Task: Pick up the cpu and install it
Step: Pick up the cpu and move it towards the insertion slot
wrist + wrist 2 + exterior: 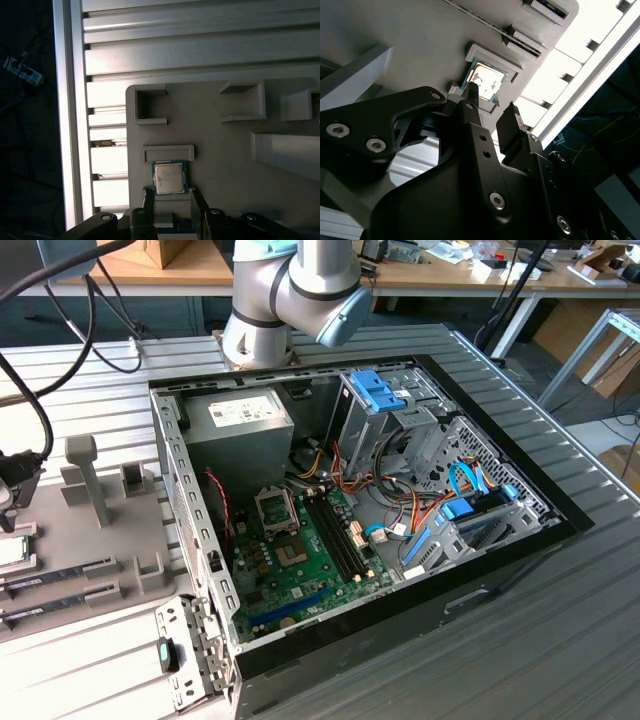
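1. Cpu (170,177) lying flat in the grey tray's (220,150) square pocket.
2. Gripper (172,192) partly open, empty, hovering over that pocket.
3. Best centred squarely across opposite cpu edges; no tilt.

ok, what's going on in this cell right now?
The arm's gripper hovers over the grey fixture tray with its fingers open and lined up on the cpu. The cpu lies flat in its nest on the tray and is not gripped. In the exterior view the open PC case sits beside the tray, and its motherboard socket looks to have no chip in it.
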`<state>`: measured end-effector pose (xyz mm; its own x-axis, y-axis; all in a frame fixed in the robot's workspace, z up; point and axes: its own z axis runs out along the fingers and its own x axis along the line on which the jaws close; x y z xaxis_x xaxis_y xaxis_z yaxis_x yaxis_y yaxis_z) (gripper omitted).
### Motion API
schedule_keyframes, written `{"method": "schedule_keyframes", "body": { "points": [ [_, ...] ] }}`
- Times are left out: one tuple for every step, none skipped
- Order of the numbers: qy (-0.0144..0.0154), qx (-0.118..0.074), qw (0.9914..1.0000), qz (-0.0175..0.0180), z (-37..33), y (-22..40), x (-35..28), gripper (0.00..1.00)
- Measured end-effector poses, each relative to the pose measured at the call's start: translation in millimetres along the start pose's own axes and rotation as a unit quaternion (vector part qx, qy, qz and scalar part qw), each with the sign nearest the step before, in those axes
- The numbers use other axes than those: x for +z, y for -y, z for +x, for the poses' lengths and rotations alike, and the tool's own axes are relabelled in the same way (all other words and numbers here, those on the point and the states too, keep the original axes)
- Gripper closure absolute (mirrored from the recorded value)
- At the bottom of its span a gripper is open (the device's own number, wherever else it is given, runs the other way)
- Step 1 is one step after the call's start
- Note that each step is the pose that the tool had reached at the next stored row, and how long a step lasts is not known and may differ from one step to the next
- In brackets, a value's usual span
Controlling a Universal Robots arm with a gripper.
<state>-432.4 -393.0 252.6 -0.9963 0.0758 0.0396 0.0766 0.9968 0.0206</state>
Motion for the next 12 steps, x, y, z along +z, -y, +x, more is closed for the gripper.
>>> {"method": "schedule_keyframes", "body": {
  "points": [
    [0.0,0.0,1.0,0.0,0.0,0.0,0.2,0.58],
    [0.0,0.0,1.0,0.0,0.0,0.0,0.4,0.58],
    [0.0,0.0,1.0,0.0,0.0,0.0,0.5,0.58],
    [0.0,0.0,1.0,0.0,0.0,0.0,0.6,0.58],
    [0.0,0.0,1.0,0.0,0.0,0.0,0.8,0.58],
    [0.0,0.0,1.0,0.0,0.0,0.0,1.0,0.58],
    [0.0,0.0,1.0,0.0,-0.1,0.0,1.2,0.58],
    [0.0,0.0,1.0,0.0,-0.1,0.0,1.3,0.58],
    [0.0,0.0,1.0,0.0,-0.1,0.0,1.5,0.58],
    [0.0,0.0,1.0,0.0,-0.1,0.0,1.7,0.58],
    [0.0,0.0,1.0,0.0,-0.1,0.0,1.8,0.58],
    [0.0,0.0,1.0,0.0,-0.1,0.0,2.0,0.58]
  ]
}}
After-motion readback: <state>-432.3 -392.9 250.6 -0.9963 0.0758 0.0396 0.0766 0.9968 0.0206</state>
